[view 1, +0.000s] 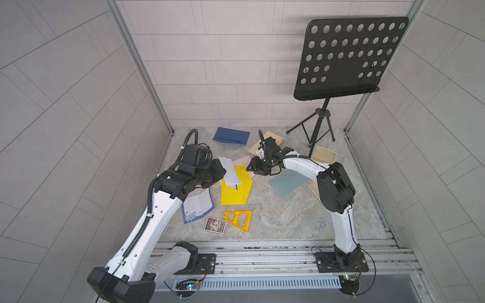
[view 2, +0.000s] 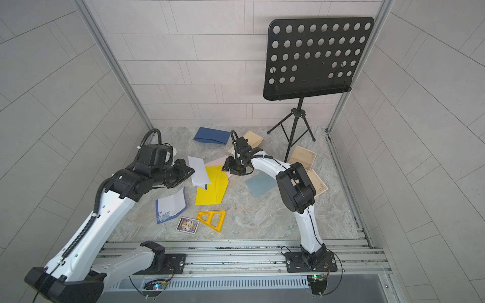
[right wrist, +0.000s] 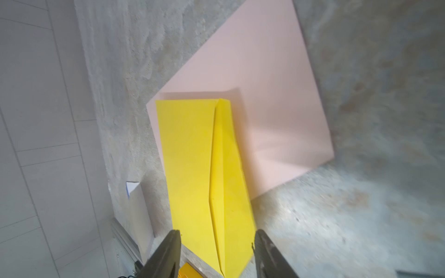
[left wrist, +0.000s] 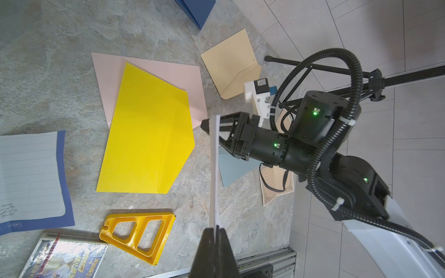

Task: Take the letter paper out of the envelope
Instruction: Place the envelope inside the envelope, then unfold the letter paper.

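The left gripper [left wrist: 214, 231] is clenching the near edge of the folded white letter paper [view 1: 231, 174], holding it in the air, edge-on to its own wrist camera. The sheet is hanging over the left part of the yellow envelope [view 1: 236, 191], and in the right wrist view it is showing beside the envelope, not inside it, so the extraction itself looks done. Pinching one edge is probably keeping the fold closed while the paper is being carried.

The right gripper [right wrist: 216, 237] is hovering with its jaws apart and nothing between them, over the far right corner of the yellow envelope; that spot suits pinning the envelope down while the paper slides out. The envelope is lying flat, flap open, partly overlapping a pink envelope [right wrist: 265, 96] beyond it.

Other stationery is lying around them on the mottled grey stone-look tabletop [view 1: 288, 220]: a navy envelope [view 1: 232, 135] far, a grey-blue envelope [view 1: 287, 183] right, a lined blue-bordered sheet [view 1: 196, 207] near left, and a yellow plastic triangle [view 1: 238, 219] near. A black music stand [view 1: 349, 57] is standing in the far right corner, and pale tiled walls are enclosing the cell.
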Action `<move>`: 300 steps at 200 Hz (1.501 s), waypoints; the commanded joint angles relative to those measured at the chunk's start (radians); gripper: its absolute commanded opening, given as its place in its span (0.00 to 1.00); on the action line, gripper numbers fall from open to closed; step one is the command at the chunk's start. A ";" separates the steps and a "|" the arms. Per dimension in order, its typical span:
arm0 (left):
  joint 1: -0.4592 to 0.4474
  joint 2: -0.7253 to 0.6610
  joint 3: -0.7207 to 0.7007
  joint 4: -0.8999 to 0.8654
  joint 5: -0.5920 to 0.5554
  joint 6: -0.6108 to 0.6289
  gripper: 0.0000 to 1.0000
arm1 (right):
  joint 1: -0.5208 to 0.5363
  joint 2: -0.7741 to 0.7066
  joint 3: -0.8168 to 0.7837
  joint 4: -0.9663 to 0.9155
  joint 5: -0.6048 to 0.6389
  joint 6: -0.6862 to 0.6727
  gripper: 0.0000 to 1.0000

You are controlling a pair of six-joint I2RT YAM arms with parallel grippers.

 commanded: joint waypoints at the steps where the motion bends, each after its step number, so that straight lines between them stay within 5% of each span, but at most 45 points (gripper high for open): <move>1: 0.008 0.014 0.011 0.023 0.014 -0.005 0.00 | 0.006 -0.081 0.015 -0.250 0.080 -0.048 0.54; 44: 0.008 0.038 0.015 0.054 0.026 -0.006 0.00 | 0.001 -0.190 -0.012 -0.215 0.135 -0.060 0.47; 81: 0.007 0.051 0.024 0.100 0.045 -0.010 0.00 | 0.002 -0.302 -0.035 -0.050 0.044 -0.020 0.40; 126: 0.008 0.096 0.091 0.208 0.051 -0.026 0.00 | -0.009 -0.420 -0.150 0.313 -0.124 0.231 0.41; 188: 0.009 0.236 0.252 0.287 0.085 -0.088 0.00 | -0.069 -0.488 -0.201 0.443 -0.188 0.459 0.44; 300: 0.006 0.299 0.270 0.364 0.134 -0.142 0.00 | -0.089 -0.513 -0.287 0.556 -0.233 0.595 0.40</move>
